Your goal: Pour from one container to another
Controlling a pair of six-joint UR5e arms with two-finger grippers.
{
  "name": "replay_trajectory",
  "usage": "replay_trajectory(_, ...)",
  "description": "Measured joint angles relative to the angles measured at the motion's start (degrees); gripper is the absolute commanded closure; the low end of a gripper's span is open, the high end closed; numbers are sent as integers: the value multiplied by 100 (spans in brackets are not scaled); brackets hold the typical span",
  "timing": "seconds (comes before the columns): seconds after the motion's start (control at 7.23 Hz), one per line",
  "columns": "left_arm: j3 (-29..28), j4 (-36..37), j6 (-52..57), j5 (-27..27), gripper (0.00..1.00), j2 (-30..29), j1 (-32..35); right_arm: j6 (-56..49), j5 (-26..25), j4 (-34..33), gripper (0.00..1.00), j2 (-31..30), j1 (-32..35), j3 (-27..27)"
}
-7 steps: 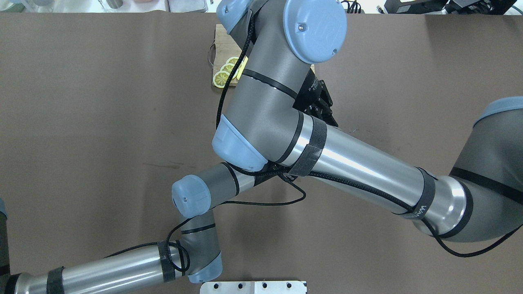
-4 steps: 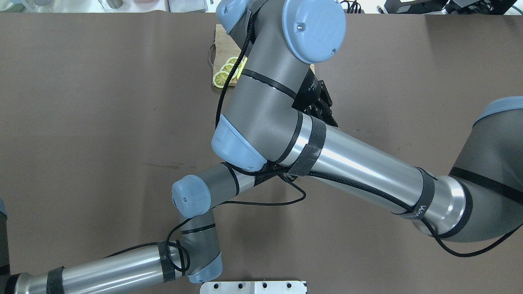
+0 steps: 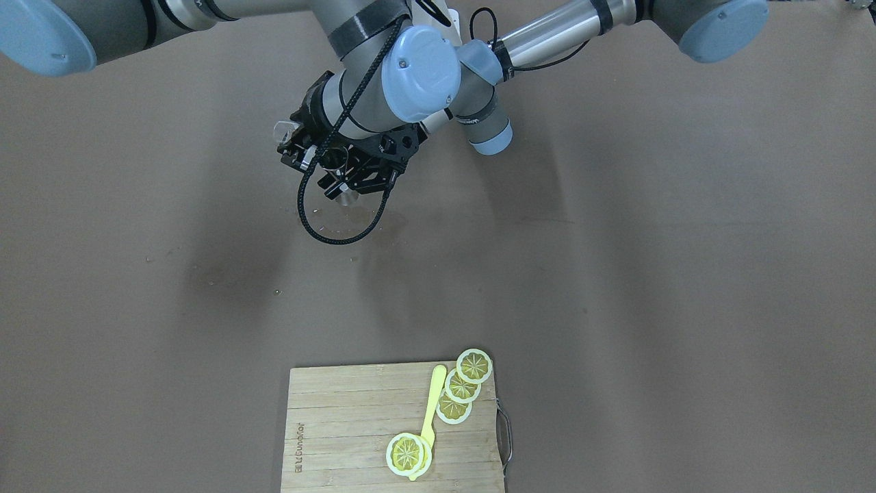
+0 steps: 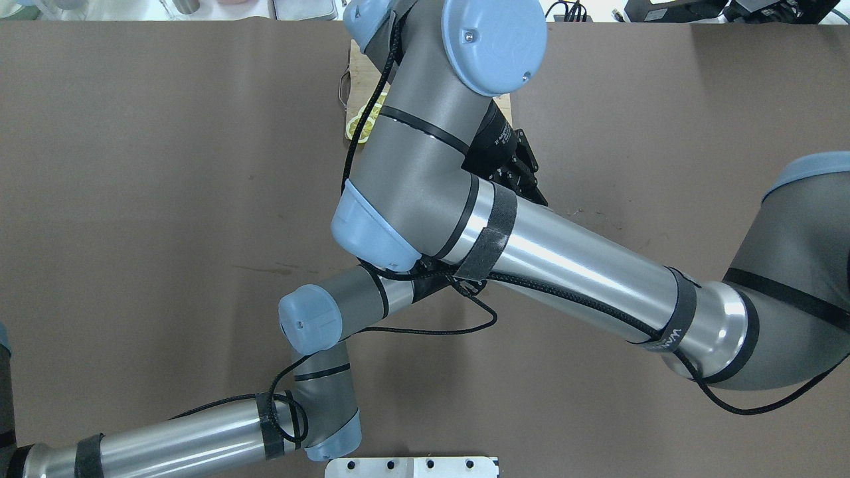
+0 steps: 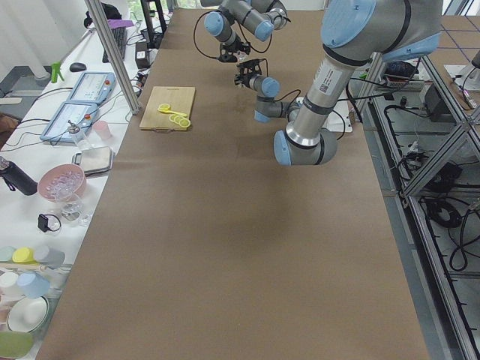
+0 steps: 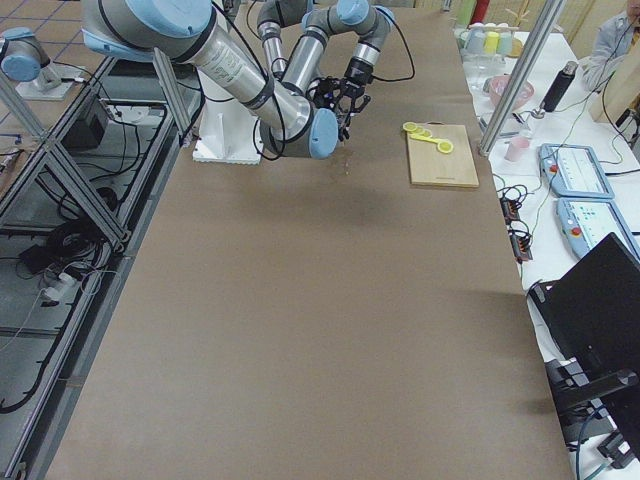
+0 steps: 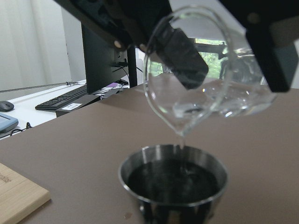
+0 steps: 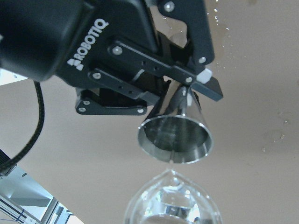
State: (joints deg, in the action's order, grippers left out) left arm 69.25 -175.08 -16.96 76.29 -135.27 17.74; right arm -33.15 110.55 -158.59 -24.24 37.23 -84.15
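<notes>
We hold the tilted glass jug [image 7: 205,98] clamped in the right gripper [image 7: 226,51], spout directly above the open mouth of the steel cup [image 7: 173,182], which the left gripper [image 8: 182,93] clamps near its base.

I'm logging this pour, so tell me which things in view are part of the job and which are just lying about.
Part of the job:
glass pitcher, tilted in the right gripper
metal cup under its spout, held by the left gripper

Just lying about:
wooden cutting board
lemon slices on the board
yellow spoon on the board
</notes>
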Motion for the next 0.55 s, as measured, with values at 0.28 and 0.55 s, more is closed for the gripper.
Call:
replay_trajectory(0.28, 1, 0, 0, 0, 100, 0, -1, -115, -11, -205, 100, 55, 3, 24)
replay_trajectory(0.55, 1, 0, 0, 0, 100, 4, -1, -151, -10, -337, 100, 123, 4, 101)
